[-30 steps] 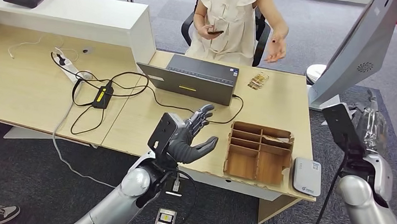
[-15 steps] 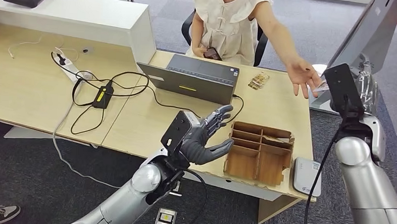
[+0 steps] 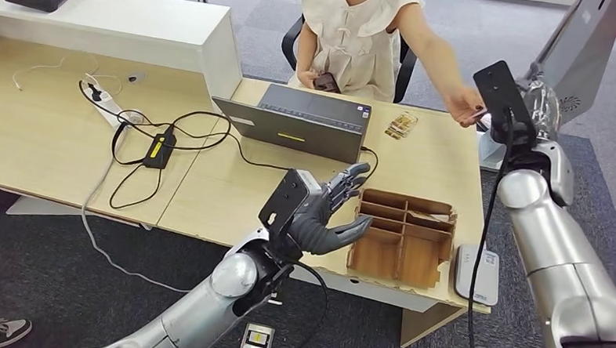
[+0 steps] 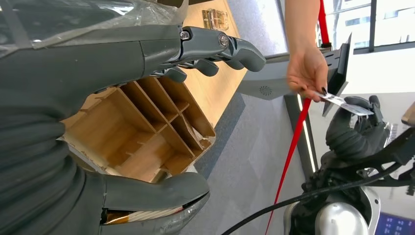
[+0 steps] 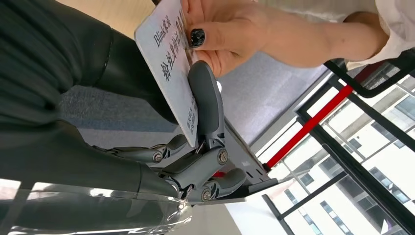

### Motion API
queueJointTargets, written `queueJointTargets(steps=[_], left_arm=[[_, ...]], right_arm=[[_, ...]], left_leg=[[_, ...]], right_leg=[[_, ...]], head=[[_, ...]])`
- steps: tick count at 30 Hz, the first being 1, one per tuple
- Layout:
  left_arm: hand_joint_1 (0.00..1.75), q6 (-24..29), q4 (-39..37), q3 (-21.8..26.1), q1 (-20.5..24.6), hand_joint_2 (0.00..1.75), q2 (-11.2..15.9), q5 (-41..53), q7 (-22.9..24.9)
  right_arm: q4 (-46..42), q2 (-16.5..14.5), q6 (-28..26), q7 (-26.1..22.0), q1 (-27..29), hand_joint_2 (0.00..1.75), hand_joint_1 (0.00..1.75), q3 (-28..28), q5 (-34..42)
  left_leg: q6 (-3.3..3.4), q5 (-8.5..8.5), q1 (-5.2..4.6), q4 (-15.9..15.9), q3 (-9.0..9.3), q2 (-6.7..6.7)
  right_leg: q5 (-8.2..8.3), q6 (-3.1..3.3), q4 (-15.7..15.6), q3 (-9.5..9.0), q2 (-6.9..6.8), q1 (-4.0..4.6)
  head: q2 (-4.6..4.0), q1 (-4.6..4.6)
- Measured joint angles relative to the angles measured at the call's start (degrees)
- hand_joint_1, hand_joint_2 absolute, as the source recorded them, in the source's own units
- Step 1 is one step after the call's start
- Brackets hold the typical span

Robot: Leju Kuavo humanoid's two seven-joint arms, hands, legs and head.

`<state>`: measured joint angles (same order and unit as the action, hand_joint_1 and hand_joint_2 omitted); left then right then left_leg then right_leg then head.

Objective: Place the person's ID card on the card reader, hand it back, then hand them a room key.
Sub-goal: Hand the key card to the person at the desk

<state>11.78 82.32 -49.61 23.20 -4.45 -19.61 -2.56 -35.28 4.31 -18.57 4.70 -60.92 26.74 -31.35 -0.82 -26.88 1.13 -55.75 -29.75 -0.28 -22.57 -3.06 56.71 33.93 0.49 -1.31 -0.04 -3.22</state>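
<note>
desk (image 3: 233, 194): pale wood-grain laminate, matt
divided tray (image 3: 402, 238): bare plywood, matt
ID card (image 5: 169, 63): smooth plastic, slight gloss
right hand (image 5: 195, 147): grey matt plastic

Wood desk (image 3: 48, 131), grey carpet (image 3: 49, 280).

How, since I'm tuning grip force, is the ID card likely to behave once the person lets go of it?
Probably stiff: the ID card looks flat though the person's hand pinches only one end. It looks thin and glossy, so likely light but slippery against the right hand's smooth finger. It may pivot if pinched off-centre.
</note>
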Motion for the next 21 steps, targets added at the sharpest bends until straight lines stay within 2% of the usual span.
queueJointTargets(steps=[1,2,9,14,17,21], left_arm=[[0.0,0.19,-0.01,-0.06,0.0,1.75,0.0,-0.03,-0.01],[0.0,0.36,-0.03,-0.11,0.01,1.75,0.01,-0.05,-0.02],[0.0,1.2,-0.22,-0.33,0.01,1.75,0.08,-0.38,-0.26],[0.0,1.7,-0.32,-0.42,0.0,1.75,0.29,-0.72,-0.37],[0.0,2.61,-0.33,-0.49,-0.01,1.75,0.49,-0.78,-0.42],[0.0,4.67,-0.31,-0.53,-0.16,1.75,1.03,-0.39,-0.5]], right_arm=[[0.75,-0.46,-0.08,-0.24,-0.28,1.75,0.07,0.27,0.07],[1.53,-0.91,-0.17,-0.49,-0.58,1.75,0.0,0.54,0.19],[4.97,-3.08,-1.38,-2.06,-1.68,1.75,0.0,2.18,0.42],[6.36,-4.1,-3.4,-3.91,-2.26,1.75,0.0,3.35,3.2],[6.91,-4.56,-4.87,-6.29,-2.85,1.75,0.0,3.86,6.47],[5.57,-5.1,-7.3,-10.87,-3.12,1.75,0.0,4.01,16.06]], left_leg=[[0.0,0.0,0.0,0.0,0.0,0.0],[0.0,0.0,0.0,0.0,0.01,0.0],[0.0,0.01,0.0,-0.01,0.01,0.0],[-0.01,0.01,0.0,0.0,0.0,0.0],[-0.01,0.01,0.0,0.0,0.01,0.0],[-0.01,0.01,0.0,0.0,0.02,0.0]], right_leg=[[0.0,0.0,0.0,0.0,0.0,0.0],[0.0,0.0,0.0,0.0,0.0,0.0],[0.0,0.0,0.01,0.0,0.0,0.0],[0.0,0.0,0.01,0.0,0.0,0.0],[0.0,0.0,0.01,0.01,0.0,0.0],[0.0,0.0,0.01,0.0,0.0,0.01]], head=[[0.0,-0.01],[0.0,0.0],[0.0,0.0],[0.0,0.01],[0.0,0.01],[0.0,0.0]])
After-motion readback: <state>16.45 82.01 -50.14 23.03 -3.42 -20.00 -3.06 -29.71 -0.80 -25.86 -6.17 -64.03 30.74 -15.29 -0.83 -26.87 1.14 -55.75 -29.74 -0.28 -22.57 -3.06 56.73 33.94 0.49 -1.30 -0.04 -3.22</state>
